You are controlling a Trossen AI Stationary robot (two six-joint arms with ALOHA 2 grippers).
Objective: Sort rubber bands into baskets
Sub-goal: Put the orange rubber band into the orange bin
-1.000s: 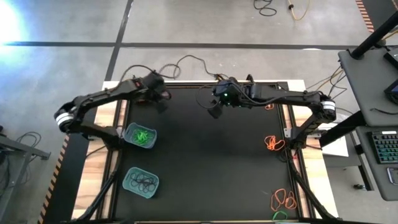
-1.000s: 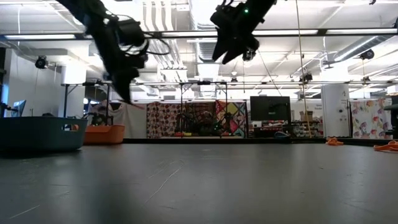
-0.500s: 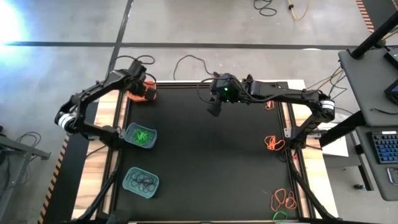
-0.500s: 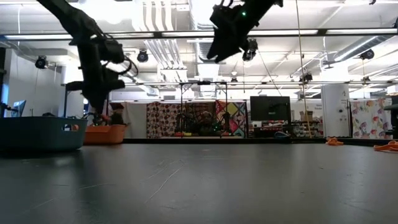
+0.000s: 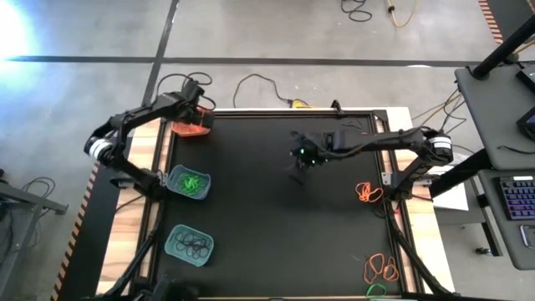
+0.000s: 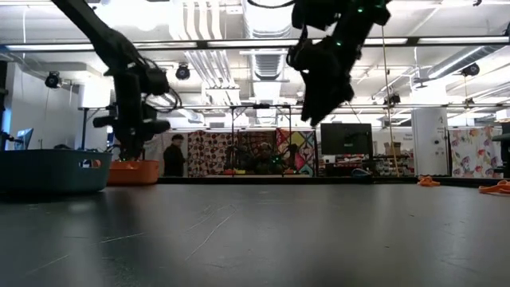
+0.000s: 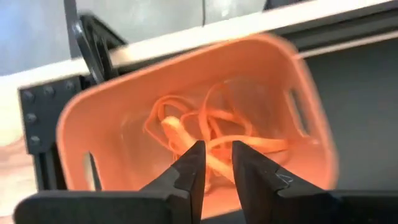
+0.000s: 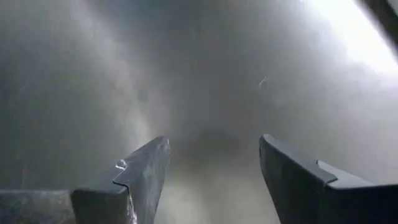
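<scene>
Since a second ago, swung the left hand (image 5: 195, 114) from over the black mat to above the orange basket (image 5: 191, 128) at the counter's (image 5: 142, 188) far left corner; moved the right hand (image 5: 301, 164) from the far edge toward the mat's middle.

Left hand: fingers (image 7: 189, 171) parted by a narrow gap, nothing between them, hovering directly over the orange basket; inside that basket, a tangle of orange rubber bands (image 7: 208, 140).

Right hand: fingers (image 8: 140, 171) spread wide and empty, held above bare black mat, well to the right of the orange basket.

Nearer than the orange basket along the same left edge, a teal basket (image 5: 190, 182) holding bright green bands (image 5: 191, 181); nearer again, a second teal basket (image 5: 189, 245) holding black bands (image 5: 194, 246).

Across the mat from the orange basket, on the right side: loose orange bands (image 5: 366, 193) beside the right edge; more orange loops (image 5: 381, 267) toward the near right corner, with a green band (image 5: 376, 289) just beside them.

Beyond the counter in the low view, a person (image 6: 172, 155) standing in the room.
</scene>
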